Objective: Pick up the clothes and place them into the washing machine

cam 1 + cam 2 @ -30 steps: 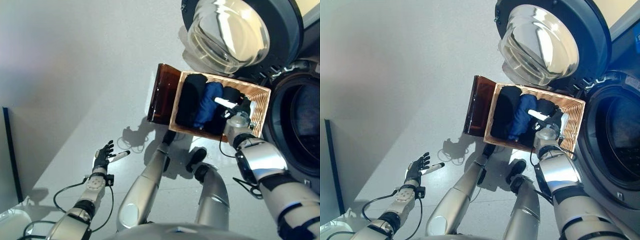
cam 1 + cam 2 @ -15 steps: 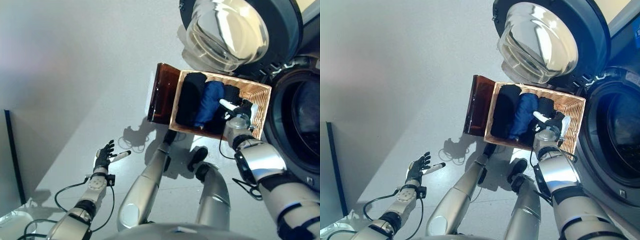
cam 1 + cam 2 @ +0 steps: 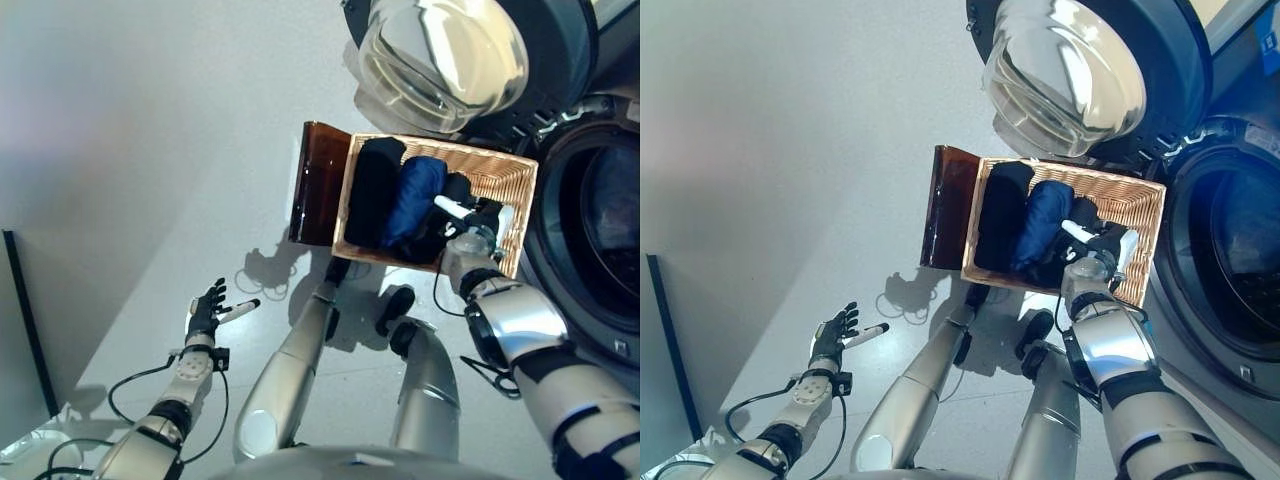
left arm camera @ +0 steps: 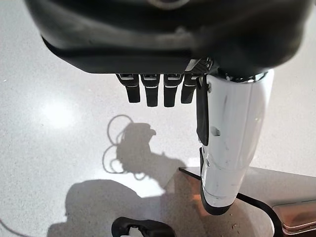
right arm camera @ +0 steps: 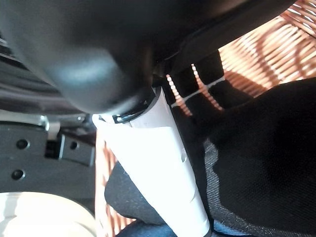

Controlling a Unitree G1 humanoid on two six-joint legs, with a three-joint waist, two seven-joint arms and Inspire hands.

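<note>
While the right arm reaches forward over the wicker basket, the right hand sits among the clothes inside it, white-covered thumb extended against dark fabric; whether its fingers grip cannot be told. Left hand hangs low over the floor, fingers relaxed and straight, holding nothing; washing machine stands just beside the basket, door swung open.

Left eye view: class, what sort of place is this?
Probably a laundry area: a front-loading washing machine with its round door swung open, and a wicker basket of dark and blue clothes on the floor beside it.
</note>
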